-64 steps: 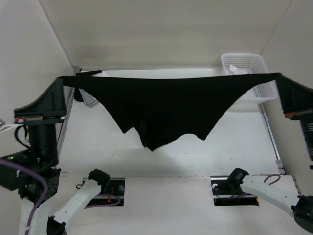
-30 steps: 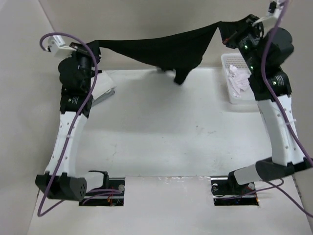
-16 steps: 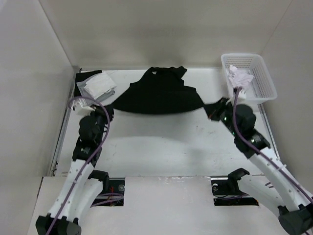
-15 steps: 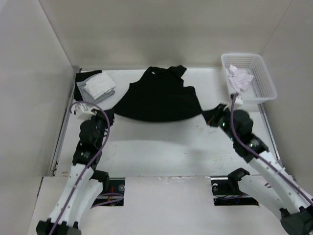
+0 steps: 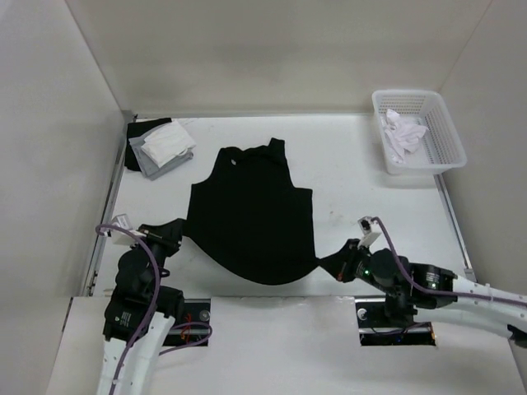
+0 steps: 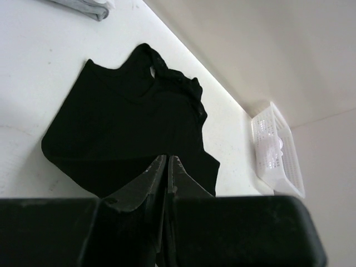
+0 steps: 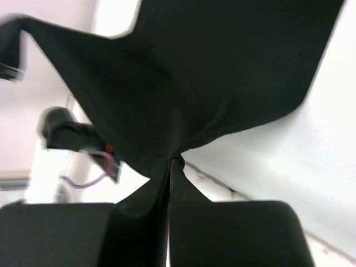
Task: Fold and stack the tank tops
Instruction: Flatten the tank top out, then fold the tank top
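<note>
The black tank top lies only partly on the table, straps down at the far end and hem held up toward the near edge. My left gripper is shut on its near left hem corner. My right gripper is shut on its near right hem corner, where the cloth bunches into the fingertips. In the left wrist view the shut gripper points over the black tank top. In the right wrist view the gripper pinches the black cloth, which stretches taut away from it. A folded pile of white and grey tank tops sits at the back left.
A white mesh basket at the back right holds a crumpled white cloth; the basket also shows in the left wrist view. A dark cloth lies under the folded pile. Side walls close in both sides.
The tank top was held stretched high between both grippers, then brought down at the far end and dragged toward the near edge. Only its strap end now lies on the table, the hem is held up between the grippers, and both arms are lower and drawn back.
</note>
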### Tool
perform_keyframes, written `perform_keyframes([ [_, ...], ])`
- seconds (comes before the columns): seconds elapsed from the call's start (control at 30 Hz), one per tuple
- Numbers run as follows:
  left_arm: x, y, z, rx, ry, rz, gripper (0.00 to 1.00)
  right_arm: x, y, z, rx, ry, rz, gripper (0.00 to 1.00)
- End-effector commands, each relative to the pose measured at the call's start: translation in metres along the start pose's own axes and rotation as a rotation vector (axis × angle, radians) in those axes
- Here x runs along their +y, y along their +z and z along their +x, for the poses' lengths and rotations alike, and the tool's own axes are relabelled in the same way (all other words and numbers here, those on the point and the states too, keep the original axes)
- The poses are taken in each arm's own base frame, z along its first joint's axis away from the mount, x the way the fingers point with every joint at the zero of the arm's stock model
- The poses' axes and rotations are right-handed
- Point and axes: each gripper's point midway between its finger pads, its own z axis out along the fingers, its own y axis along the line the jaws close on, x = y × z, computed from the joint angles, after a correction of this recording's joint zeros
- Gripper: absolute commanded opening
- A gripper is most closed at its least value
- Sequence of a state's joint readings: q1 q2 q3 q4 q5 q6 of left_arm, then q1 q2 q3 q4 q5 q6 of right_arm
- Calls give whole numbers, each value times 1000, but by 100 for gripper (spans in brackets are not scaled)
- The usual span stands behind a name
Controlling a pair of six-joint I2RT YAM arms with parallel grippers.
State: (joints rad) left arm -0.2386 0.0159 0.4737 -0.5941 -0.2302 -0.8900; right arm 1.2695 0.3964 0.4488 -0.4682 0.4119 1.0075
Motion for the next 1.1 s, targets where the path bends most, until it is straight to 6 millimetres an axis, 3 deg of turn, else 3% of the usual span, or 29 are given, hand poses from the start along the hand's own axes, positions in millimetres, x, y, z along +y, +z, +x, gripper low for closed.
perform_keyframes([
  [0.0, -5, 6, -20, -72, -25, -28, 4, 14, 10, -42, -155, -44, 96, 0],
  [0.1, -18, 35, -35, -128, -24, -24, 4, 18, 37, -87, -230, -111, 128, 0],
  [0.23, -33, 82, -54, -197, -44, -23, 4, 21, 75, -165, -329, -106, 65, 0],
  [0.27, -40, 110, -65, -231, -63, -37, 4, 13, 92, -199, -356, -85, 65, 0],
  [0.3, -43, 125, -70, -243, -64, -44, 4, 8, 103, -222, -375, -74, 65, 0],
  [0.4, -50, 190, -83, -262, -65, -79, 4, -13, 144, -280, -391, -48, 90, 0],
  [0.5, -51, 270, -81, -221, -26, -126, 6, -40, 191, -322, -369, -22, 122, 0],
  [0.53, -50, 286, -78, -207, -16, -135, 7, -52, 208, -334, -363, -7, 137, 1],
  [0.57, -48, 316, -73, -179, 4, -150, 12, -70, 228, -347, -357, 22, 160, 3],
  [0.63, -43, 346, -69, -149, -1, -164, 17, -91, 258, -365, -360, 74, 172, 13],
  [0.67, -43, 351, -71, -152, -6, -165, 20, -97, 267, -370, -367, 88, 168, 20],
  [0.73, -41, 359, -73, -157, 2, -164, 34, -106, 288, -371, -353, 112, 155, 43],
  [0.8, -28, 358, -62, -113, 7, -183, 50, -110, 288, -361, -329, 111, 165, 51],
  [0.87, -13, 339, -47, -75, -5, -207, 53, -116, 274, -338, -317, 102, 196, 53],
  [0.9, -5, 324, -36, -63, -9, -220, 52, -115, 267, -327, -316, 94, 202, 52],
  [1.0, 12, 272, 4, -53, -6, -226, 44, -112, 245, -292, -311, 84, 198, 36],
  [1.03, 23, 246, 22, -47, -4, -229, 40, -107, 232, -268, -304, 84, 181, 19],
  [1.07, 32, 230, 33, -38, -1, -236, 37, -103, 224, -255, -298, 84, 170, 10],
])
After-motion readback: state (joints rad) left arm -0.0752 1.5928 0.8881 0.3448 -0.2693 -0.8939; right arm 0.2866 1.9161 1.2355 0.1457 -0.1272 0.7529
